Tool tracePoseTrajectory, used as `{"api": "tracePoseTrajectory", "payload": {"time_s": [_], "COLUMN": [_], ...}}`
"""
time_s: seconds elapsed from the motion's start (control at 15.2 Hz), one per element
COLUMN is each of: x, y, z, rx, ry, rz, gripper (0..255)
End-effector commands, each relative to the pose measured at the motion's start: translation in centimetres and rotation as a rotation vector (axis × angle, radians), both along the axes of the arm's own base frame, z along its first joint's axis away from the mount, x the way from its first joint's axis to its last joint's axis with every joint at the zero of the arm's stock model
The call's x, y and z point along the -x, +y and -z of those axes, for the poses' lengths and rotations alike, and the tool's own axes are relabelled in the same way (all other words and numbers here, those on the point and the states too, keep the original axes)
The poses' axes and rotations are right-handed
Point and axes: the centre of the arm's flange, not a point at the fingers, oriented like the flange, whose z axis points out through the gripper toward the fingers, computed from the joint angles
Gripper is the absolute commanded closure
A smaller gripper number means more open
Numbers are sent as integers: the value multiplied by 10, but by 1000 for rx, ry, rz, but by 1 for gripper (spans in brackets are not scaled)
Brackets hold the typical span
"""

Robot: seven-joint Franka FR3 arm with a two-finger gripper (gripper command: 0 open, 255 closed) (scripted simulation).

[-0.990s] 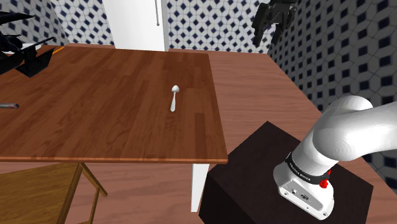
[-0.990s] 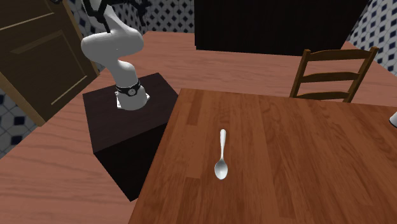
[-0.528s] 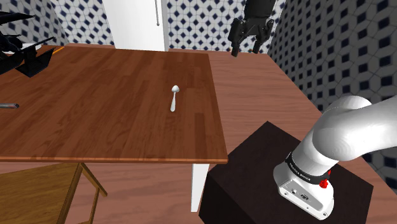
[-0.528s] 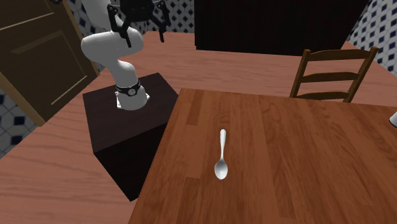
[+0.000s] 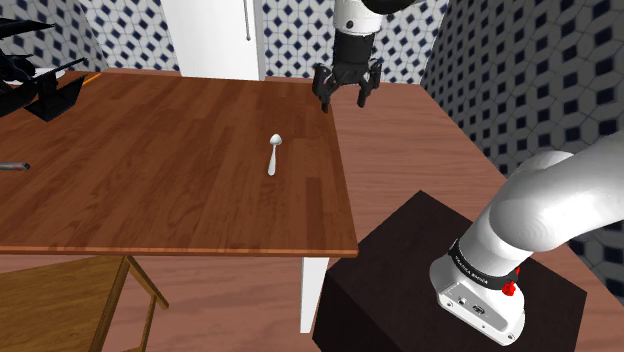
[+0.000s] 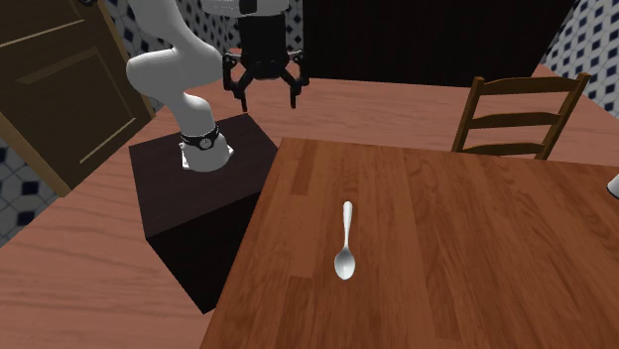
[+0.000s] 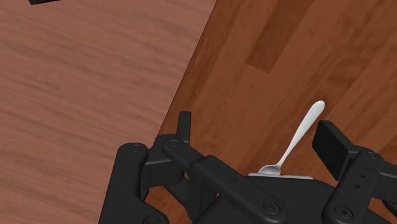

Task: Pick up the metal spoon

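Note:
A silvery metal spoon (image 5: 274,154) lies flat on the brown wooden table (image 5: 150,180), near its right edge in the shoulder view. In the second exterior view the spoon (image 6: 344,241) has its bowl toward the camera. My black gripper (image 5: 341,95) hangs open in the air above the table's far right corner, beyond the spoon and well above it. Seen from the second exterior view, the gripper (image 6: 264,95) is high by the table's left edge, its fingers spread. The wrist view looks down on the spoon (image 7: 297,138) between the open fingers (image 7: 335,145), far below them.
A wooden chair (image 6: 520,116) stands at the table's far side in the second exterior view. Black angular objects (image 5: 35,85) sit at the table's far left corner in the shoulder view. My dark stand (image 5: 420,290) is beside the table. A white door (image 5: 215,35) is behind.
The gripper has swung down and toward the shoulder view's left, from high by the tiled wall to just above the table's far right corner. The spoon has not moved.

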Motion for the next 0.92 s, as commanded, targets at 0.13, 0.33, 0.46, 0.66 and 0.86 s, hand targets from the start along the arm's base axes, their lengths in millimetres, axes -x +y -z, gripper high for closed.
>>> {"api": "tracePoseTrajectory", "payload": {"time_s": [0.13, 0.33, 0.46, 0.66, 0.86], "x": [-36, -64, -83, -112, -142], "y": [27, 43, 53, 66, 77], "z": [33, 59, 76, 102, 128], "rx": [29, 52, 68, 91, 114], "ry": [-6, -9, -11, -13, -16], "rz": [67, 116, 148, 197, 245], "gripper": [0, 0, 0, 0, 0]}}
